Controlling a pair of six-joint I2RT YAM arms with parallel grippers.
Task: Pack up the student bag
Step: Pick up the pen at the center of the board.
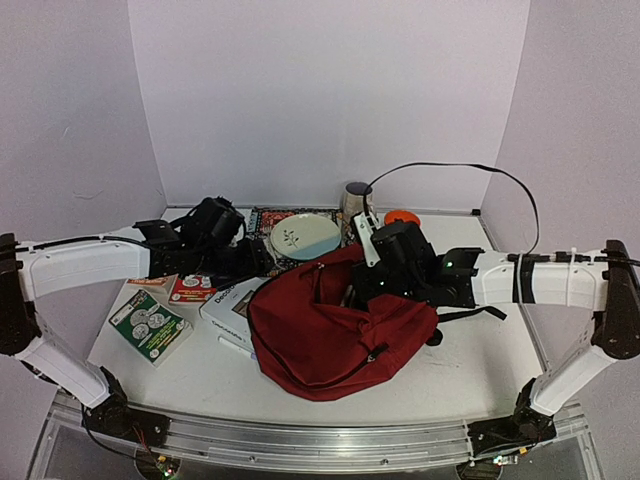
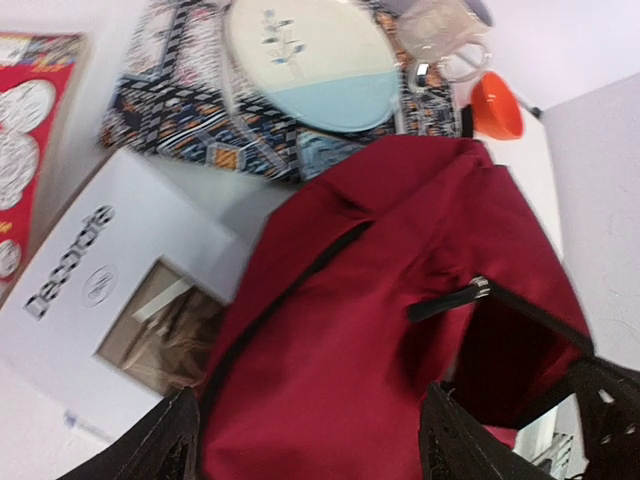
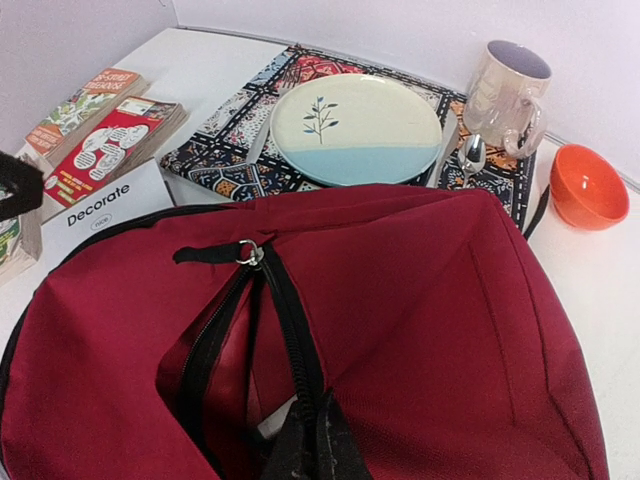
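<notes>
- Left wrist view is showing the left gripper (image 2: 315, 448) hovering just above the student bag (image 2: 350, 330), with its fingers (image 2: 178, 440) spread wide and nothing between them.
- Across the bag, the right gripper (image 3: 310, 432) is pinching shut on the black zipper edge of the bag's mouth and seems to be propping the opening up.
- The bag is lying slumped on the table (image 1: 475, 360) between the two arms, its mouth gaping and nothing yet going in.
- By my reading, the step in hand is holding the bag open while the free left gripper is getting ready to fetch something.
- The next move is calling for that gripper to reach the Decorate box (image 2: 90, 290) touching the bag's left side. It must close on the box and carry it through the mouth without dragging the fabric shut.
- Counting outward from the bag:
  - one Decorate box
  - three booklets (image 3: 110, 145) left of the bag
  - one patterned placemat (image 3: 215, 150) behind it, bearing one plate (image 3: 355, 128) and one spoon (image 3: 472, 158)
  - one mug (image 3: 505, 95)
  - one orange bowl (image 3: 590, 187)
</notes>
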